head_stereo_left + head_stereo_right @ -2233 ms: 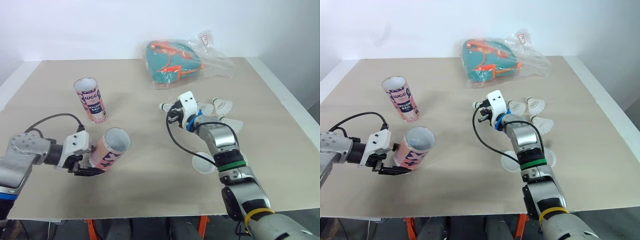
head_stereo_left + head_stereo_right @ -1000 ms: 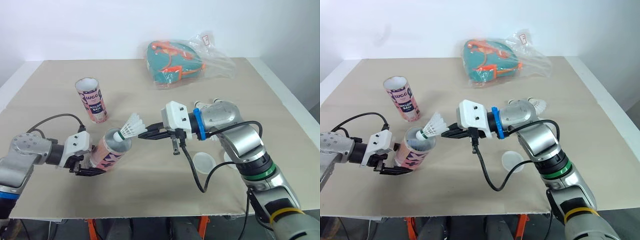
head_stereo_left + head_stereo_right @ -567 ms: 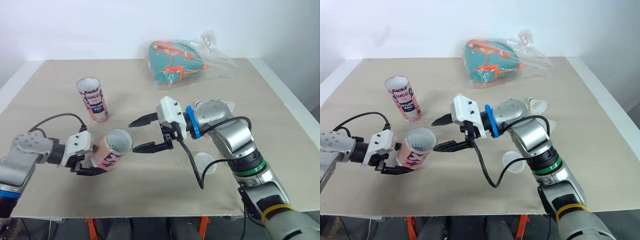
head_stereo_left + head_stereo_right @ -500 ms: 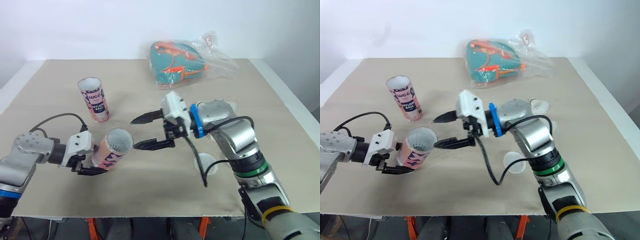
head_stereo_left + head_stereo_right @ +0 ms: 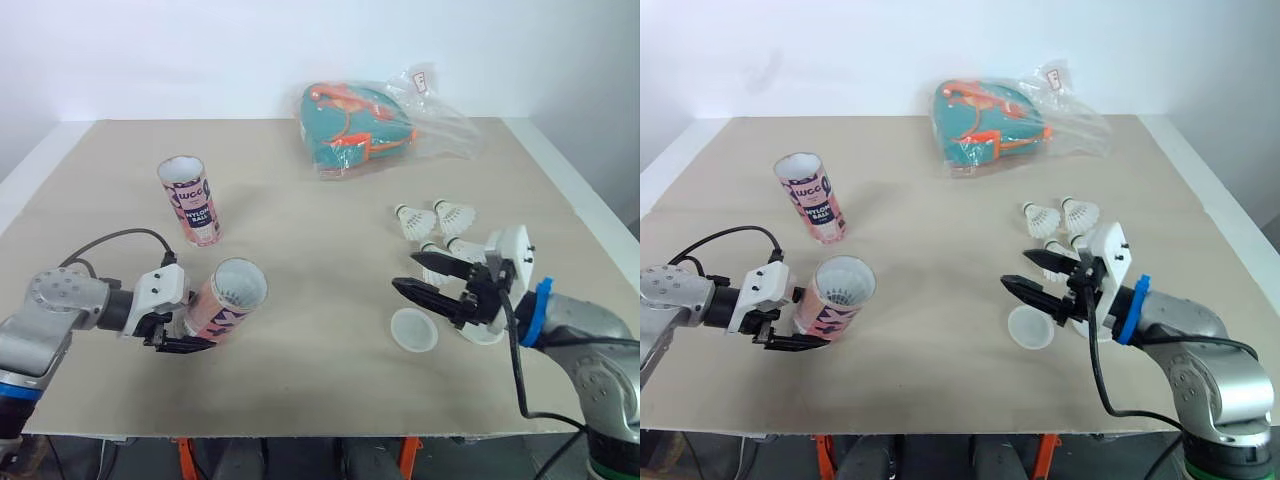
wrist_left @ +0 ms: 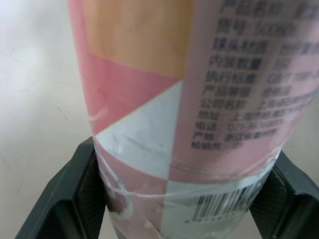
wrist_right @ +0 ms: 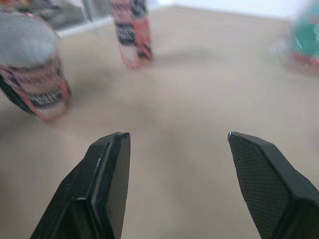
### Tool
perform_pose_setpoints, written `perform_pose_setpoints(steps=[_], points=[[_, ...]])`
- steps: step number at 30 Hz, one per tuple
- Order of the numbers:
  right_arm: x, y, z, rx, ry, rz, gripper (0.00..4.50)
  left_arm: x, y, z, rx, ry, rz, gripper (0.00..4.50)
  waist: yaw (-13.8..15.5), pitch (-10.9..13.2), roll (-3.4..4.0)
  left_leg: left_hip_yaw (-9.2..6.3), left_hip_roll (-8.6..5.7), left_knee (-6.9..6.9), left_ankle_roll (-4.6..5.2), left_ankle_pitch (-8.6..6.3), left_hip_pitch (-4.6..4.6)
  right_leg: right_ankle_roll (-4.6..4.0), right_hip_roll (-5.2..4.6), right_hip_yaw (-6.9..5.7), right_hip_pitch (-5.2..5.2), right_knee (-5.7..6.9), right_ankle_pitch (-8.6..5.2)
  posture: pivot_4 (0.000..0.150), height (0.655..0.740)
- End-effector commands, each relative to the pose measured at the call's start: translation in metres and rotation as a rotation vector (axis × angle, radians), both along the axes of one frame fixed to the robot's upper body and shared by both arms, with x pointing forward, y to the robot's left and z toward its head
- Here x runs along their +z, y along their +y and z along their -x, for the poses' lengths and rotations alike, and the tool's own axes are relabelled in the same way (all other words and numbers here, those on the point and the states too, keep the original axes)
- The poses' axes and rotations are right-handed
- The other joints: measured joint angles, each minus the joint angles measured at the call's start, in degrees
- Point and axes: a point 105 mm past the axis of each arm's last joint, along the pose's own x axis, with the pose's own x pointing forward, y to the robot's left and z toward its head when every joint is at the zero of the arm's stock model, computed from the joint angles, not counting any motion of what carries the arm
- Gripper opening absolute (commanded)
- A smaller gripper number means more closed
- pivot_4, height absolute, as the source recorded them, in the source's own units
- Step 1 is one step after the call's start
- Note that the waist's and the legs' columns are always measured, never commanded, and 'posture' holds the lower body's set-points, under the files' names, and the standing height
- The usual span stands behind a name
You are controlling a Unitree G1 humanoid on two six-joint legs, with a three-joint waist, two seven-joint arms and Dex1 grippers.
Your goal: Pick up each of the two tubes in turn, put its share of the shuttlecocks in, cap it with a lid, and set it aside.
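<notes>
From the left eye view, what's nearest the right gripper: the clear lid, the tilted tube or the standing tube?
1. Clear lid, right beside the right gripper.
2. Tilted tube, far over left, in the left gripper.
3. Standing tube, farther back left.

Head eyes overlook the table (image 5: pixel 300 200); left wrist camera hugs the tube (image 6: pixel 174 99).
</notes>
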Motion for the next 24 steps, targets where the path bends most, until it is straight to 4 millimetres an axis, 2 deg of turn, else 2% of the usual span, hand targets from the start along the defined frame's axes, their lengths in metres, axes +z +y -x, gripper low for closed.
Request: perform_pose_setpoints(steps=[1, 7, 10, 16, 24], points=[[0.0, -0.013, -0.002, -0.079, -0.028, 0.055, 3.38, -0.015, -0.007, 0.005, -0.043, 0.066, -0.006, 3.44, -0.1, 0.0, -0.01, 0.04, 0.0, 0.03, 0.0, 0.0, -0.01, 0.0, -0.01, 0.02, 0.0, -0.01, 0.0, 0.15, 0.7387], [-0.026, -0.024, -0.019, -0.2, 0.015, 0.111, 3.38, -0.015, -0.008, 0.004, -0.046, 0.066, -0.005, 3.44, 0.0, 0.0, -0.02, 0.37, 0.0, 0.1, 0.02, 0.01, 0.02, 0.12, -0.11, 0.16, 0.01, -0.02, 0.07, 0.15, 0.7387], [-0.027, -0.025, -0.025, -0.232, 0.016, 0.099, 3.38, -0.016, -0.008, 0.004, -0.046, 0.07, -0.005, 3.44, 0.0, 0.0, -0.01, 0.51, 0.0, 0.09, 0.02, 0.01, 0.01, 0.17, -0.16, 0.24, 0.0, -0.02, 0.04, 0.15, 0.7387], [-0.028, -0.04, -0.046, -0.35, 0.01, 0.111, 3.38, -0.016, -0.008, 0.004, -0.04, 0.069, -0.005, 3.44, 0.0, 0.0, -0.02, 0.61, -0.07, 0.1, 0.02, 0.01, 0.0, 0.29, -0.16, 0.44, 0.02, -0.02, 0.03, 0.15, 0.7387], [-0.03, -0.038, -0.05, -0.369, 0.026, 0.106, 3.38, -0.017, -0.008, 0.004, -0.042, 0.07, 0.0, 3.44, 0.0, 0.0, -0.01, 0.66, -0.08, 0.09, 0.02, 0.01, 0.0, 0.35, -0.15, 0.53, 0.02, -0.02, 0.0, 0.15, 0.7387]])
